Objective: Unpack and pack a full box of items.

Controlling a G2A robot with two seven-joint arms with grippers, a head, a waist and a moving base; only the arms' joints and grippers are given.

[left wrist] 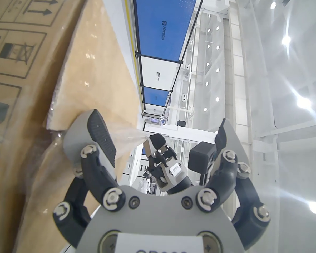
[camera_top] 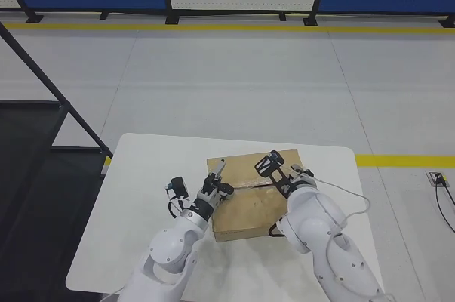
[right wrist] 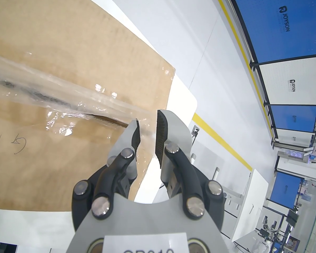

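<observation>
A brown cardboard box (camera_top: 246, 211) lies on the white table (camera_top: 152, 189), its top seam covered with clear tape (camera_top: 246, 185). My right gripper (camera_top: 271, 161) is over the box's far right corner. In its wrist view the right gripper (right wrist: 147, 125) is part open at a peeled strand of the clear tape (right wrist: 68, 96), which lifts off the box (right wrist: 55, 40). My left gripper (camera_top: 216, 177) hovers at the box's left end. In the left wrist view this gripper (left wrist: 158, 123) stands open, empty, beside the box (left wrist: 29, 80), with the tape strand (left wrist: 131, 135) stretched taut beyond it.
Bare table surface lies left of the box and along the front. A black metal frame with dark netting (camera_top: 23, 166) stands left of the table. A yellow floor line (camera_top: 408, 160) and a floor socket with cable (camera_top: 437, 179) are at the right.
</observation>
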